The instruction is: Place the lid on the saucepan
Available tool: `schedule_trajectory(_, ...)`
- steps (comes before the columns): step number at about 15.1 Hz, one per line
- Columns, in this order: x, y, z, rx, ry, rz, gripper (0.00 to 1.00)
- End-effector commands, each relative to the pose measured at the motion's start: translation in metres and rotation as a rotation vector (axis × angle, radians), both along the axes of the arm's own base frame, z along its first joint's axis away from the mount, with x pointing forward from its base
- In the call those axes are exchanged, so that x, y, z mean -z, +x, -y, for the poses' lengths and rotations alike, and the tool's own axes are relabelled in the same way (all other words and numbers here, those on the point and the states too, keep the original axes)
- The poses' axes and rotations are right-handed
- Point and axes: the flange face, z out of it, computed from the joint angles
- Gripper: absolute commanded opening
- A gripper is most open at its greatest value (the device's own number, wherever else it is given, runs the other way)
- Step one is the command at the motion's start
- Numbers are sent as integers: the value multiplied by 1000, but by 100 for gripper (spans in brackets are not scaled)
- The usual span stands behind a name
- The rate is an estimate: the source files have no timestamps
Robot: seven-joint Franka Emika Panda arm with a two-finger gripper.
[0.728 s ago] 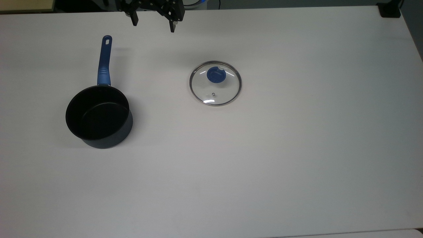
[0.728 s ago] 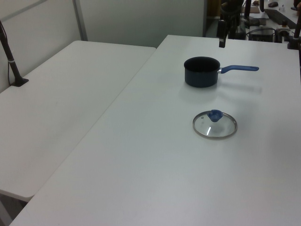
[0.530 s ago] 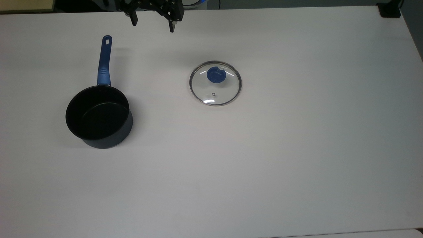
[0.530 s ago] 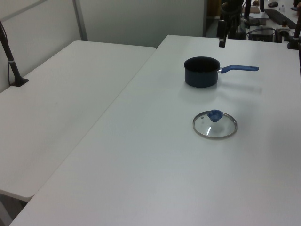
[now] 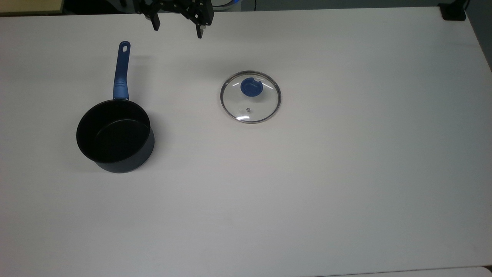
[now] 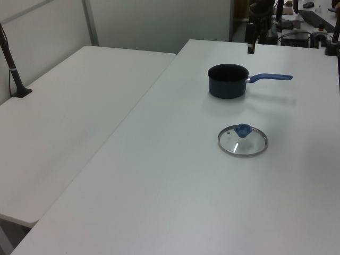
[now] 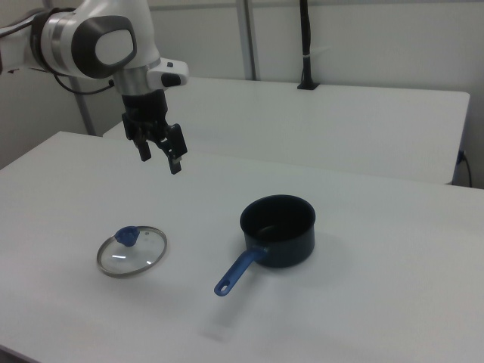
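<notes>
Right view: arm (image 7: 91, 38), gripper (image 7: 159, 155) spread wide, empty, high above lid (image 7: 131, 252); saucepan (image 7: 277, 230) apart.

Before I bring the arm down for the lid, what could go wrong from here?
1. The lid lies flat on the table; its small blue knob is the likeliest hold, so an off-centre claw could slip off.
2. The saucepan stands loose; a crooked placement could nudge it or leave the lid tilted on the rim.
</notes>
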Motion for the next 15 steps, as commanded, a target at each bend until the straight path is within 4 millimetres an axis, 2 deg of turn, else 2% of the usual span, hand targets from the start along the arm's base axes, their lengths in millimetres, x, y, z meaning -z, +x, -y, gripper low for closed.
schedule_trajectory(1,12,6,-6,2,51,-17,100)
schedule_trajectory(5,34,14,-20,-20,48,-45,100)
schedule_trajectory(7,54,17,-40,-54,47,-72,100)
schedule_trajectory(9,89,17,-73,-54,38,-43,100)
schedule_trajectory(10,101,15,-80,-40,34,-33,100)
schedule_trajectory(13,114,9,-92,-59,33,-56,100)
schedule_trajectory(15,140,0,-115,-64,29,-89,100)
